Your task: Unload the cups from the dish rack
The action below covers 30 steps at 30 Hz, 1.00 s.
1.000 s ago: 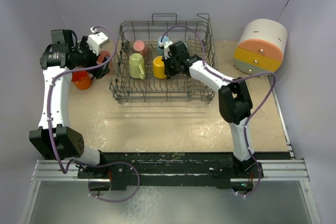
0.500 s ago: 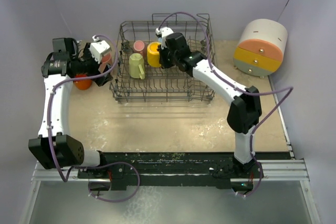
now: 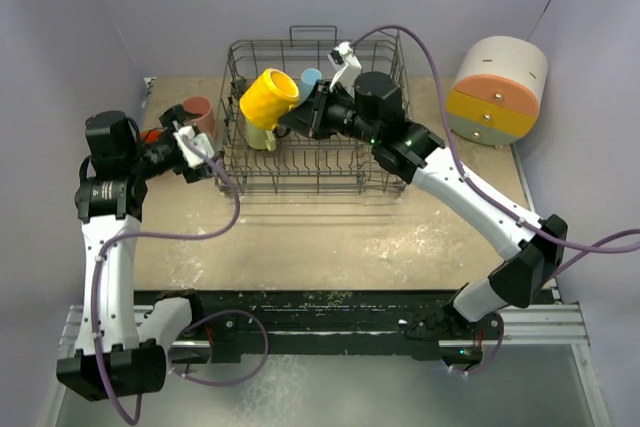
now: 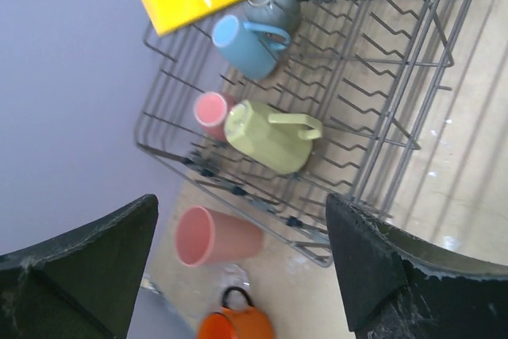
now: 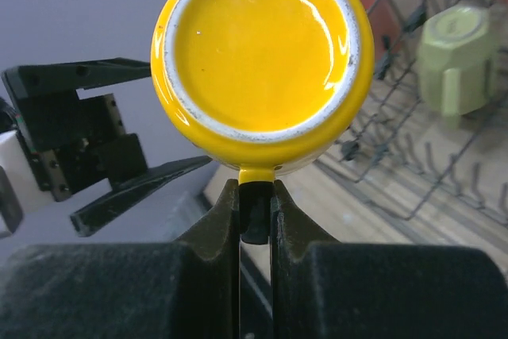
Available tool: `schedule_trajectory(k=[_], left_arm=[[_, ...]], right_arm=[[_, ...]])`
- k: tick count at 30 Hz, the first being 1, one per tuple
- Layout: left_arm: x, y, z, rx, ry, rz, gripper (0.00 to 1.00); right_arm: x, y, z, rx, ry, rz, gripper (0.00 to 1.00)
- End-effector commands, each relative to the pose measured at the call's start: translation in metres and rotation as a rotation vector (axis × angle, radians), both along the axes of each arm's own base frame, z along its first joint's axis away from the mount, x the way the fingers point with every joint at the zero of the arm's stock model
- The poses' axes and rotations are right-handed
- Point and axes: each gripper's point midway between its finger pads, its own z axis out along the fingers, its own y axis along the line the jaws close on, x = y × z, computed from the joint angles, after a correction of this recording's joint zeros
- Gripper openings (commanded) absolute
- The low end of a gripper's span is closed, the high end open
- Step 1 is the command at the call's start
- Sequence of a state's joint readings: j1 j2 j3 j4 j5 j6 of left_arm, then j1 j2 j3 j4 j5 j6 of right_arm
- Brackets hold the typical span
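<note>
My right gripper (image 3: pixel 303 115) is shut on the handle of a yellow mug (image 3: pixel 268 97) and holds it on its side above the left part of the dish rack (image 3: pixel 385 172). In the right wrist view the mug's base (image 5: pixel 262 53) faces the camera, with the handle between the fingers (image 5: pixel 218 216). In the rack lie a pale yellow-green mug (image 4: pixel 270 132), a light blue mug (image 4: pixel 242 37), a grey mug (image 4: pixel 278 7) and a pink cup (image 4: pixel 210 110). My left gripper (image 3: pixel 207 159) is open and empty by the rack's left side. A salmon tumbler (image 4: pixel 214 236) and an orange mug (image 4: pixel 238 325) stand left of the rack.
A round white, orange and yellow drawer box (image 3: pixel 500 87) stands at the far right. The purple walls close in at the left, back and right. The left gripper (image 5: pixel 103 140) shows just beyond the yellow mug in the right wrist view.
My right gripper has lifted the yellow mug out of the rack, up and to the left. My left arm has risen a little near the orange mug.
</note>
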<state>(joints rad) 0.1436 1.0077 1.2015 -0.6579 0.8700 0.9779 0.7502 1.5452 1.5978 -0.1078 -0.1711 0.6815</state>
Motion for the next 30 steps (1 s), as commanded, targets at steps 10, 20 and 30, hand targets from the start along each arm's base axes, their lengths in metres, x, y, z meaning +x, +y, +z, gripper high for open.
schedule_trajectory(k=[10,20,30], left_arm=[[-0.041,-0.025,0.065,0.127,-0.525,-0.168,0.74],[-0.055,-0.029,0.085,0.12,-0.591,-0.174,0.55],[-0.053,-0.022,0.081,0.147,-0.579,-0.131,0.0]], right_arm=[[-0.087,0.038,0.077,0.47,0.12,0.308,0.0],[-0.119,0.055,0.079,0.543,0.185,0.389,0.0],[-0.132,0.069,0.067,0.586,0.298,0.434,0.1]])
